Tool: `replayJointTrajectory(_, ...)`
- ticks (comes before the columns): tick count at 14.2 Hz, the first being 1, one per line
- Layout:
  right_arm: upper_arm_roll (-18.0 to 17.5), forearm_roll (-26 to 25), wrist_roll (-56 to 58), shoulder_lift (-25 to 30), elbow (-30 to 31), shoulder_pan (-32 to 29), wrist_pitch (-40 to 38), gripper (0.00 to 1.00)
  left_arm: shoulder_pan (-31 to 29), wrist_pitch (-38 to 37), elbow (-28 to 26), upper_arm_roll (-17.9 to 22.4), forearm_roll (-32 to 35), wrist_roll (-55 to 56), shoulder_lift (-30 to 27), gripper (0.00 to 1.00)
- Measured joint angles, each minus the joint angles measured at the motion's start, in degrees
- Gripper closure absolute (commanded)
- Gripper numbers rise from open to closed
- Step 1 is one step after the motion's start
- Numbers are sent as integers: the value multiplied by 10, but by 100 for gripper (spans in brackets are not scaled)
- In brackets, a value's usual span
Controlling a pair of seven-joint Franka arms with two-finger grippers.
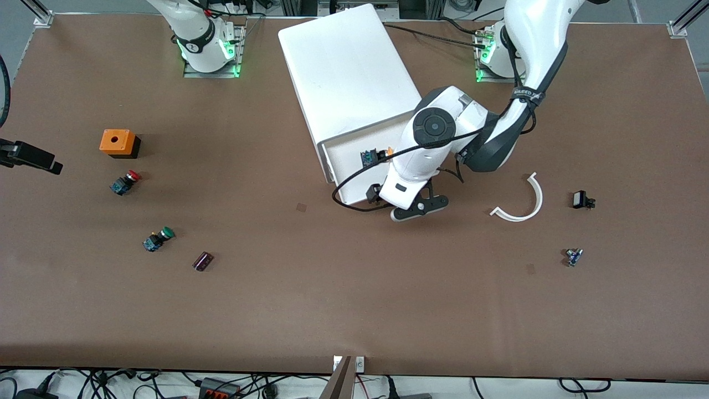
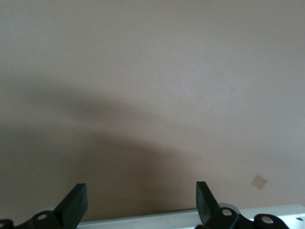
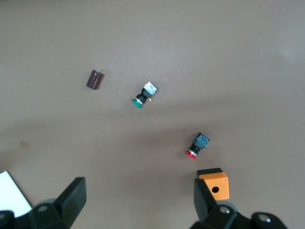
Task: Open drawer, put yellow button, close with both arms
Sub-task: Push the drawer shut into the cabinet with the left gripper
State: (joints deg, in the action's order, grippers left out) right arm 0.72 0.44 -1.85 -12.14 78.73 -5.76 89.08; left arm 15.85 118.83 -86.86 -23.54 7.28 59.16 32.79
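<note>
The drawer (image 1: 331, 160), topmost of the white cabinet (image 1: 349, 72), stands pulled out toward the front camera. The yellow button (image 1: 376, 155) lies in it on its side, its blue body beside the orange cap, partly under the left arm's hand. My left gripper (image 1: 379, 193) hangs at the drawer's front rim (image 2: 190, 217). In the left wrist view this gripper (image 2: 141, 187) is open with bare table and the drawer's white rim between its fingers. My right gripper (image 3: 139, 186) waits high over the right arm's end of the table, open and empty; the front view shows its fingers at the left edge.
At the right arm's end lie an orange box (image 1: 117, 141), a red button (image 1: 125, 182), a green button (image 1: 158, 239) and a dark capacitor (image 1: 203, 261). At the left arm's end lie a white curved strip (image 1: 523, 202) and two small parts (image 1: 581, 199) (image 1: 574, 256).
</note>
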Motion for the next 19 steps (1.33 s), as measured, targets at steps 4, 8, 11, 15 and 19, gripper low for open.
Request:
replayJointTrajectory(4, 0, -12, 0, 9, 19, 9, 19, 0, -3, -71, 2, -33, -23, 14, -2, 0)
replayJointTrajectory(8, 17, -13, 0, 21, 32, 26, 27, 0, -2, -112, 2, -50, -65, 14, -2, 0)
replayJointTrajectory(11, 34, -13, 1, 23, 33, 41, 27, 0, -2, -124, 1, -67, -74, 14, -2, 0)
replayJointTrajectory(15, 37, -13, 7, 48, 84, 44, 64, 0, -1, -140, 0, -74, -75, 15, -1, 0)
replayJointTrajectory(19, 38, -14, 9, 101, 165, 44, 92, 0, -1, -154, 0, -86, -75, 15, -2, 0)
